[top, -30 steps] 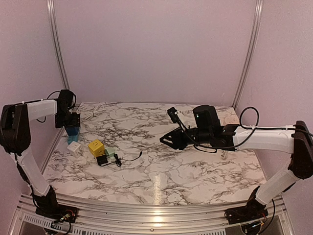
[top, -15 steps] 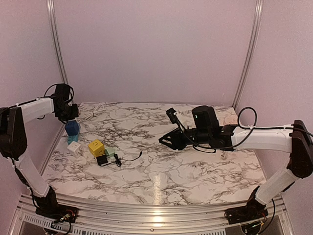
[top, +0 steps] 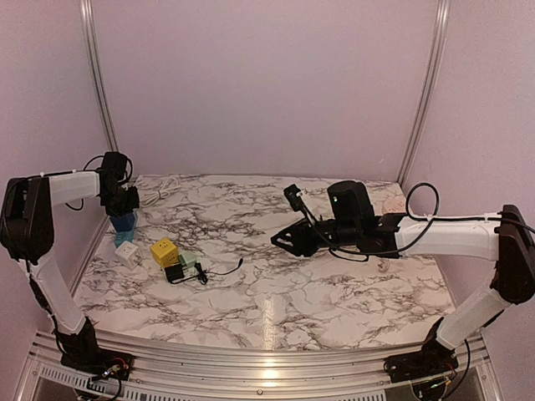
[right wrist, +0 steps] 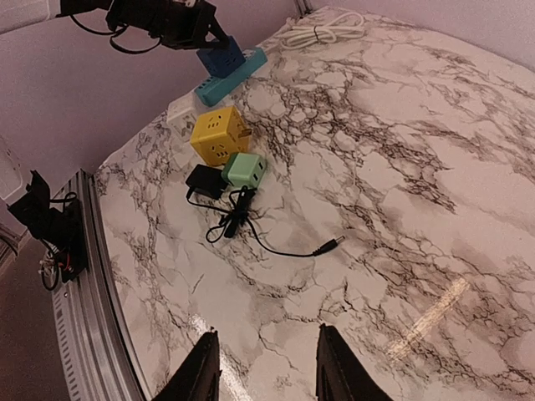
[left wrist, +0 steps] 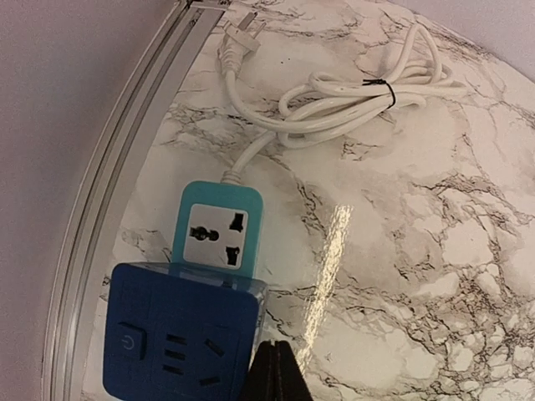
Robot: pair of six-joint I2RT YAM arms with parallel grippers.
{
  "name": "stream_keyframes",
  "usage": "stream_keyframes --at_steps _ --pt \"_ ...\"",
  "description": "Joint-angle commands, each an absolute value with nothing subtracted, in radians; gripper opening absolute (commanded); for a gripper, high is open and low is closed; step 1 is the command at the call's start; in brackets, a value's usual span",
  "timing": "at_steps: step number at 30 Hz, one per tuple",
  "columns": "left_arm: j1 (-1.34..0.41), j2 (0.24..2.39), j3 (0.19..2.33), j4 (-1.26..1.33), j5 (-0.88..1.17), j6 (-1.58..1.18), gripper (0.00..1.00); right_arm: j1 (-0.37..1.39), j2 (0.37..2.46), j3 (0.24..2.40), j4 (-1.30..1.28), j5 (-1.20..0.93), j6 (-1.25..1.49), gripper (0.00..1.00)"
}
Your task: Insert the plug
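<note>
Left gripper (left wrist: pixel 272 374) shows its fingers pressed together and empty, right at the corner of the blue cube-shaped plug adapter (left wrist: pixel 180 342), a power symbol on its button. That adapter sits on the middle of the teal plastic power strip (left wrist: pixel 219 225) by the left edge of the marble table (top: pixel 334 284). Right gripper (right wrist: pixel 267 334) hovers mid-table, jaws partly spread around nothing, well apart from the yellow cube socket (right wrist: pixel 217 134), small green adapter (right wrist: pixel 244 170) and black adapter block with thin cable (right wrist: pixel 203 181).

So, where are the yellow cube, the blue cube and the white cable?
yellow cube (right wrist: pixel 216 132), right wrist view, its side face.
blue cube (left wrist: pixel 180 334), left wrist view, its socket face.
white cable (left wrist: pixel 359 98), left wrist view, the bundled coil beside its tie.
</note>
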State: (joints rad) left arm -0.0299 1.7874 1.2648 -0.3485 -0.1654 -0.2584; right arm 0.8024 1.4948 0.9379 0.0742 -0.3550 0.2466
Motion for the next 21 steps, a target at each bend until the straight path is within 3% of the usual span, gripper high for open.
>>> stream_keyframes --at_steps 1,11,21 --pt "-0.025 1.697 1.269 -0.303 -0.081 -0.274 0.00 0.816 1.491 0.944 0.086 -0.351 0.263 0.37" --pt "-0.023 1.716 1.379 -0.418 -0.226 -0.316 0.00 0.823 1.493 0.944 0.085 -0.345 0.262 0.37" --pt "-0.023 1.819 1.321 -0.444 -0.296 -0.356 0.00 0.823 1.486 0.947 0.067 -0.337 0.250 0.37"
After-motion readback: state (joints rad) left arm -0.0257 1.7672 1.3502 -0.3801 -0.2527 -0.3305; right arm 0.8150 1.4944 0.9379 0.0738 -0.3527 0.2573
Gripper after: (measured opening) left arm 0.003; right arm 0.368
